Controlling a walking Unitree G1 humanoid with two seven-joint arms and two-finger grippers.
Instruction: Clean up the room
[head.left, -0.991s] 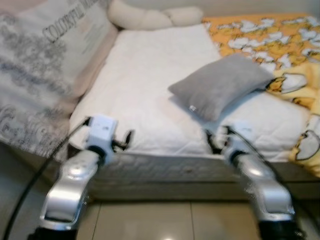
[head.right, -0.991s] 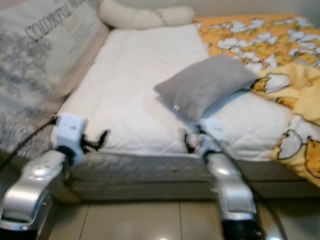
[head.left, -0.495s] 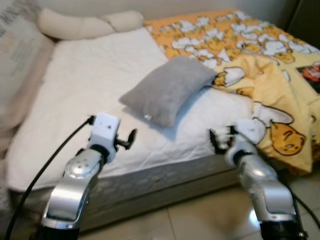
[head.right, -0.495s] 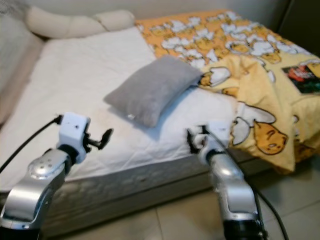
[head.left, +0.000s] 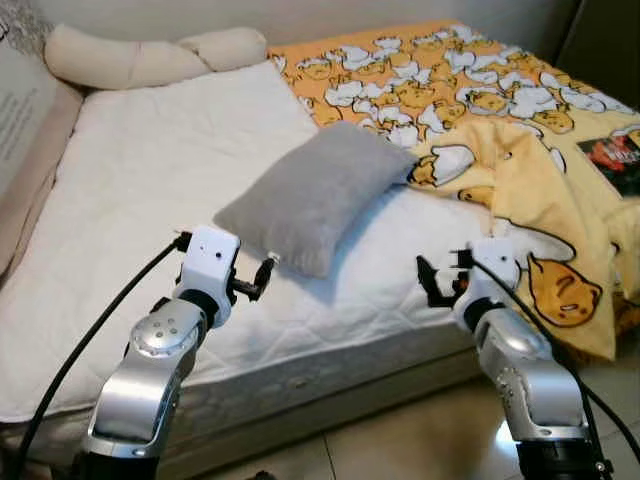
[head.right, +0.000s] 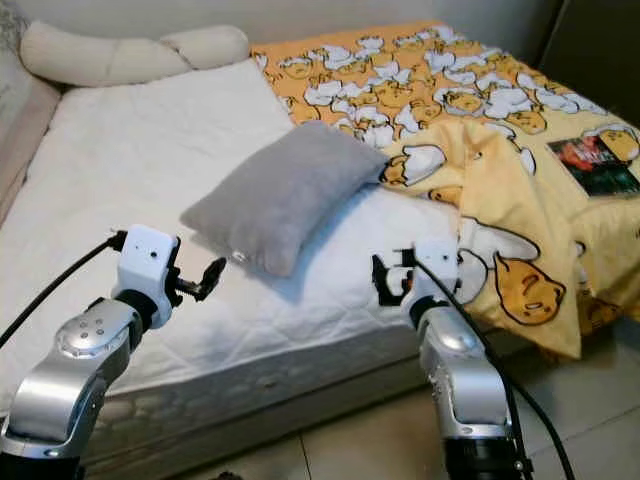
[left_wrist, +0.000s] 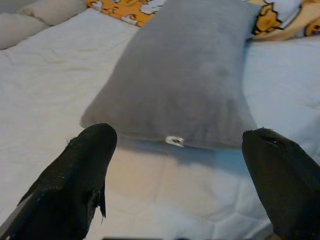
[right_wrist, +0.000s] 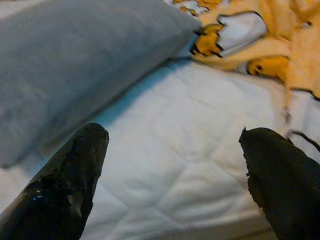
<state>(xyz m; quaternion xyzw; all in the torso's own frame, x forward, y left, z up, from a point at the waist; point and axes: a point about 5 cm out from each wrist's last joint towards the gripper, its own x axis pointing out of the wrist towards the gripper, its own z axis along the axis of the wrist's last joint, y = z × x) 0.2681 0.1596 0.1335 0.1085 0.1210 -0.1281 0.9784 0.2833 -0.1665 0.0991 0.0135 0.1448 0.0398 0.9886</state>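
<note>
A grey pillow (head.left: 315, 190) lies slantwise on the white mattress (head.left: 140, 170), its far corner touching a rumpled yellow blanket (head.left: 520, 160) printed with cartoon chicks. My left gripper (head.left: 255, 280) hovers open over the mattress just short of the pillow's near edge. In the left wrist view the pillow (left_wrist: 185, 75) lies straight ahead of the spread fingers (left_wrist: 85, 170). My right gripper (head.left: 440, 285) is open above the bed's near edge, between pillow and blanket. In the right wrist view its fingers (right_wrist: 70, 175) frame bare sheet, pillow (right_wrist: 75, 65) to one side, blanket (right_wrist: 265, 45) to the other.
A long cream bolster (head.left: 140, 55) lies along the head of the bed. A big printed cushion (head.left: 15, 110) leans at the left edge. A dark book (head.left: 615, 150) rests on the blanket at far right. Tiled floor (head.left: 420, 440) runs along the bed's front.
The whole view has swung to the right, so the camera moved: the printed cushion slid out at left and the blanket and book came in. Both arms keep the same pose.
</note>
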